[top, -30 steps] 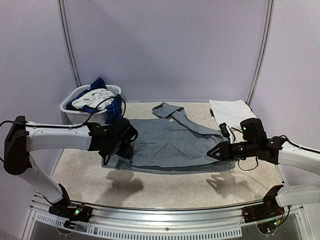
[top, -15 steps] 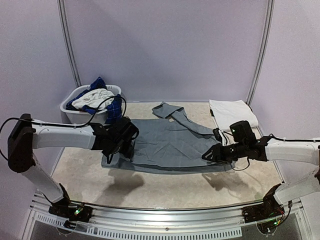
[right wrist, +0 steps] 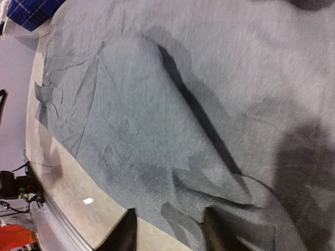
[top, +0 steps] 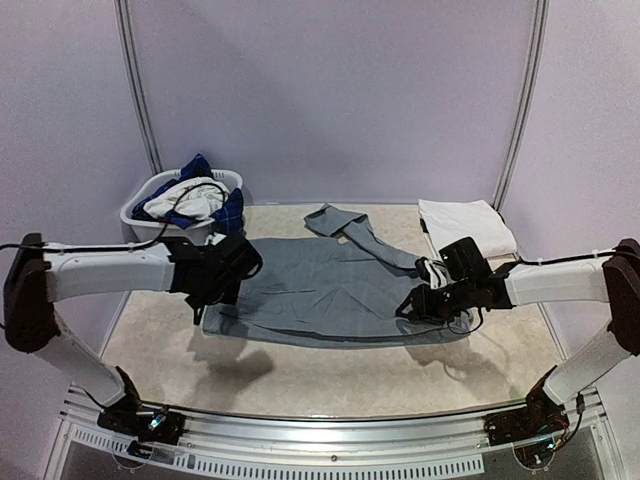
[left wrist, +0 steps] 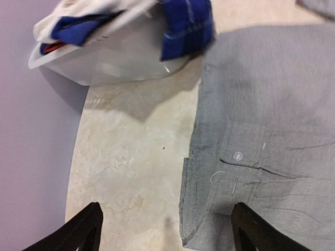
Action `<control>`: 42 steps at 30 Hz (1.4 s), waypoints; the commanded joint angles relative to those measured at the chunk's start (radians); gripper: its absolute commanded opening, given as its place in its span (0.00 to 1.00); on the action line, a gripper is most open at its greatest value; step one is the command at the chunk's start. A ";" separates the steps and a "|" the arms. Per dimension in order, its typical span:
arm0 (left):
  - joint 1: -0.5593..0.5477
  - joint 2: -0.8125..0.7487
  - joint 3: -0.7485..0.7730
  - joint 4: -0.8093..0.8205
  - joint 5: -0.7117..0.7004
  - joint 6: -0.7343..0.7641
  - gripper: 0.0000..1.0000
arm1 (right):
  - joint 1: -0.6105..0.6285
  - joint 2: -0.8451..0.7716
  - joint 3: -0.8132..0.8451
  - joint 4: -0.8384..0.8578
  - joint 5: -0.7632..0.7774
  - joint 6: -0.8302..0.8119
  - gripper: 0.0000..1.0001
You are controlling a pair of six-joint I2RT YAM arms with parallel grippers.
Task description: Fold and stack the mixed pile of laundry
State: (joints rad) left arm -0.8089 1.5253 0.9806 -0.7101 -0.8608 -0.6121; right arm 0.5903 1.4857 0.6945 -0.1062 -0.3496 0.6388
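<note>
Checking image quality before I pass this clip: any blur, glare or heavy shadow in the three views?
Top external: evenly lit, soft arm shadows on the table. Left wrist: the basket is smeared, the grey garment sharper. Right wrist: a dark shadow crosses the grey garment at right, one small glare spot near the table's edge.

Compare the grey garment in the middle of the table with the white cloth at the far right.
The grey garment lies spread open and wrinkled; the white cloth is folded into a neat rectangle. The grey garment covers far more table than the white cloth. Both lie on the table, outside the basket.
</note>
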 commanded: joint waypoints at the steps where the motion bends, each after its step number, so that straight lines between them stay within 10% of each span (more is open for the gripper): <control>1: 0.052 -0.193 -0.085 -0.072 0.074 -0.091 0.87 | 0.006 -0.126 0.027 -0.153 0.144 -0.036 0.57; 3: 0.093 -0.259 -0.164 -0.007 0.196 -0.081 0.88 | -0.001 -0.215 -0.008 -0.210 0.227 -0.032 0.80; 6: 0.150 -0.367 -0.306 0.088 0.343 -0.103 0.87 | -0.055 -0.382 -0.070 -0.313 0.293 0.007 0.90; 24: 0.290 -0.373 -0.545 0.361 0.597 -0.152 0.72 | -0.069 -0.677 -0.274 -0.485 0.372 0.146 0.81; 42: 0.294 -0.316 -0.568 0.438 0.587 -0.155 0.67 | -0.098 -0.320 -0.210 -0.223 0.446 0.075 0.61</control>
State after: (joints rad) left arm -0.5308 1.1938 0.4301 -0.3099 -0.2729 -0.7643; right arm 0.5133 1.1469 0.4545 -0.3843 0.0357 0.7280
